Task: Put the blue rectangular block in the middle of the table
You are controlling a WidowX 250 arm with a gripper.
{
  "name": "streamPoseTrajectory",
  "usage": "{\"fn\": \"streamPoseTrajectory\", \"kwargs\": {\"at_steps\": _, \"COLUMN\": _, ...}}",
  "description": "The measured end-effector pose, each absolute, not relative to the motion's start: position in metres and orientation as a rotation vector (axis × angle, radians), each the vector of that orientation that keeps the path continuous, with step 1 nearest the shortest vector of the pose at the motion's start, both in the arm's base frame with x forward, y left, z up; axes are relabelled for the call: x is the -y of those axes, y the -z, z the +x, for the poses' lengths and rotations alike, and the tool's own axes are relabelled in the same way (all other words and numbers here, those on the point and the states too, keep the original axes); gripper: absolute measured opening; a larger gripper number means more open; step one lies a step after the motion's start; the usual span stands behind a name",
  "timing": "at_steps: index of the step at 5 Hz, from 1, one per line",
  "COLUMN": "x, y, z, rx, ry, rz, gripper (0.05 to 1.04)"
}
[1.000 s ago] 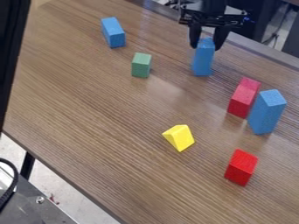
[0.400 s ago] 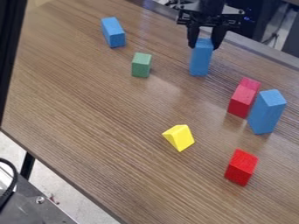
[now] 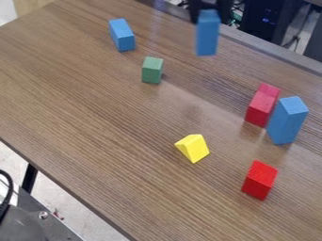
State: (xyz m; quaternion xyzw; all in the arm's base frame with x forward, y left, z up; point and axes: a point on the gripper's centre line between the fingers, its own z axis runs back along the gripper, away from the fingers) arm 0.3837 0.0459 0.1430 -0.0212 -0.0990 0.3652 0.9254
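The black gripper (image 3: 208, 14) hangs down towards the far edge of the streaked, wood-grained table (image 3: 113, 122), clasping the upright, flat-sided blue rectangular block (image 3: 207, 38) by its top. Nearer sit a red block (image 3: 259, 180) and a yellow wedge (image 3: 194, 149).

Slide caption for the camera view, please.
Gripper holds a blue block upright above the wooden table, near its far edge.

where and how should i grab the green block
Probably best from straight above, pinching two opposite upright sides of the green block near its top: those sides look flat, the top faces up, and no neighbour presses against them.
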Motion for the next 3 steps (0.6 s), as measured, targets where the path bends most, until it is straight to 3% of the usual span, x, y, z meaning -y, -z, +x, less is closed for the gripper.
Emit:
{"fn": "streamPoseTrajectory", "kwargs": {"at_steps": 1, "x": -0.063, "y": -0.158, "z": 0.351, "rx": 0.229, "ry": -0.785, "rz": -0.064, "gripper": 0.548}}
{"fn": "streamPoseTrajectory", "kwargs": {"at_steps": 3, "x": -0.082, "y": -0.141, "z": 0.291, "rx": 0.222, "ry": -0.778, "rz": -0.004, "gripper": 0.548}}
